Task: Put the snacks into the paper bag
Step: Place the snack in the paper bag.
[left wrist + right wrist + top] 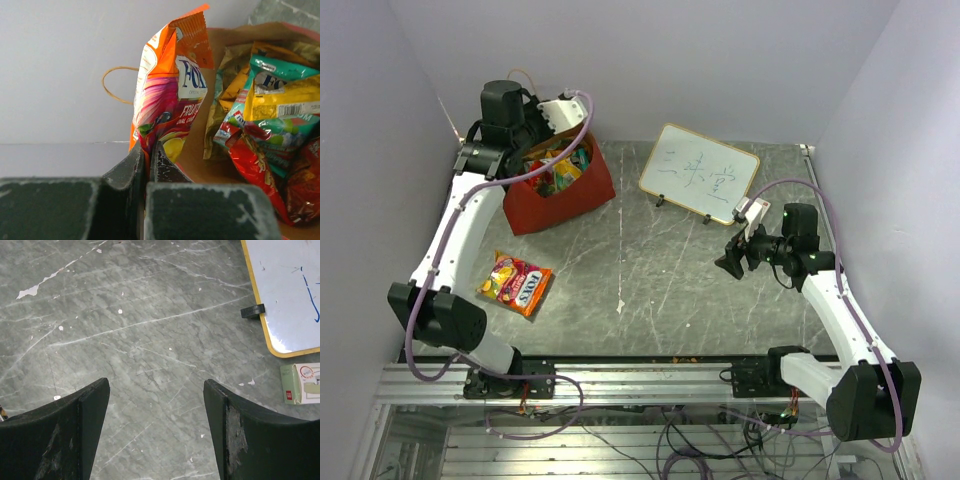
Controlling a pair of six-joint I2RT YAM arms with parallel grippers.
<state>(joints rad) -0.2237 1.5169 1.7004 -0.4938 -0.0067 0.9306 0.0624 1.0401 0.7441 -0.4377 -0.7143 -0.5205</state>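
Observation:
The red paper bag (pixel 560 195) stands at the back left, open, with several snacks (pixel 568 168) inside. My left gripper (pixel 532 152) is over its mouth, shut on an orange Fox's fruit candy packet (pixel 170 95), held upright at the bag's far wall; the left gripper's fingertips (pixel 147 155) pinch its lower edge. The brown inside of the bag (pixel 197 160), a tan loop handle (pixel 111 85), teal and yellow packs (pixel 280 105) and a red pack (pixel 255 167) show there. Another orange Fox's packet (pixel 516 283) lies flat on the table. My right gripper (pixel 732 262) (pixel 156 390) is open and empty above bare table.
A whiteboard with writing (pixel 700 172) leans at the back centre; it also shows in the right wrist view (pixel 285 290). A small white box (pixel 752 210) (pixel 302 382) lies beside it near the right wrist. Grey walls close in the table on three sides.

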